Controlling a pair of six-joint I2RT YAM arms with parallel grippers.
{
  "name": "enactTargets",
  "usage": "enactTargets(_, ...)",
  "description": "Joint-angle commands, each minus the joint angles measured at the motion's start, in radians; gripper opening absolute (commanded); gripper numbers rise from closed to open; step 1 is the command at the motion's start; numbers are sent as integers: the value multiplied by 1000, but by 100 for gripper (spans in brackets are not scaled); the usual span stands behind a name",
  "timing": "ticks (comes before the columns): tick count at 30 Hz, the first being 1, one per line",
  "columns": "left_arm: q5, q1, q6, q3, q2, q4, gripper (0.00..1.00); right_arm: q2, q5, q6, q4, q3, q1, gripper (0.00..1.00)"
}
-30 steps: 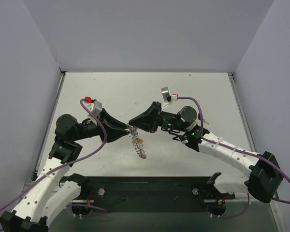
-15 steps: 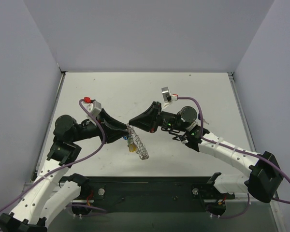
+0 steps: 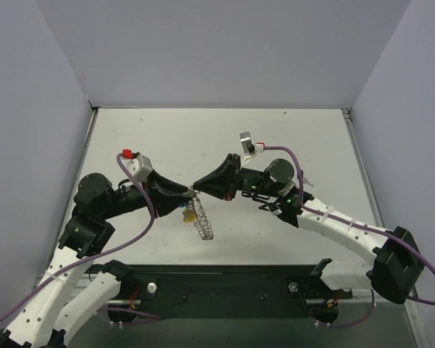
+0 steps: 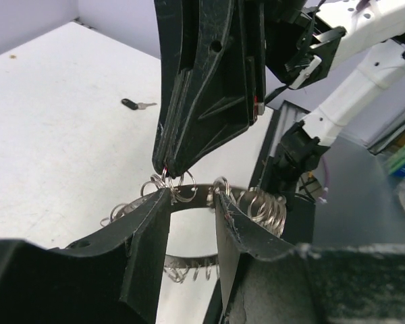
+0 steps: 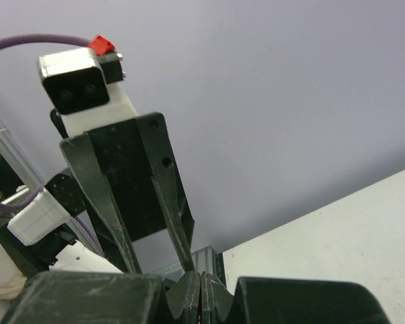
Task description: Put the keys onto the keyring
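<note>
The keyring (image 3: 202,220) hangs edge-on between the two arms, silvery, its rim crowded with small wire loops. In the left wrist view its upper band (image 4: 197,191) runs across my left gripper (image 4: 189,202), whose fingers stand apart on either side of it; contact there is unclear. My right gripper (image 3: 196,187) comes in from the right, shut, its tip (image 4: 167,167) pinching a small loop on the ring's top rim. The right wrist view shows those jaws (image 5: 202,287) pressed together. A yellow-headed key (image 3: 189,215) dangles beside the ring. Red and green keys are not visible.
A small dark-headed key (image 4: 136,104) lies alone on the white table (image 3: 290,138) beyond the grippers. Grey walls close in the left, back and right sides. The black base rail (image 3: 225,279) runs along the near edge.
My left gripper has turned a little, almost in place. The hanging keyring has swung left with it, its lower end nearer the left gripper. The right arm has barely moved.
</note>
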Motion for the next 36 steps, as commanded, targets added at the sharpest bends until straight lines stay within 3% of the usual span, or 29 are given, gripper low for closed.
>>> enactTargets(1, -184, -10, 88, 77, -43, -77, 43, -17, -23, -44, 44, 47, -3, 0)
enactTargets(5, -272, -9, 100, 73, -68, -87, 46, -25, -34, -44, 36, 50, -1, 0)
enactTargets(9, -229, -10, 114, 89, -40, -94, 46, -23, -55, -47, 30, 56, -1, 0)
enactTargets(21, 118, -10, 122, 108, 69, -13, 43, -34, -143, -62, 4, 90, -3, 0)
enactTargets(30, 220, -9, 146, 126, 84, -17, 41, -49, -245, -58, 1, 103, -17, 0)
enactTargets(36, 308, 5, 151, 152, 81, -21, 49, -46, -387, -26, -2, 134, -44, 0)
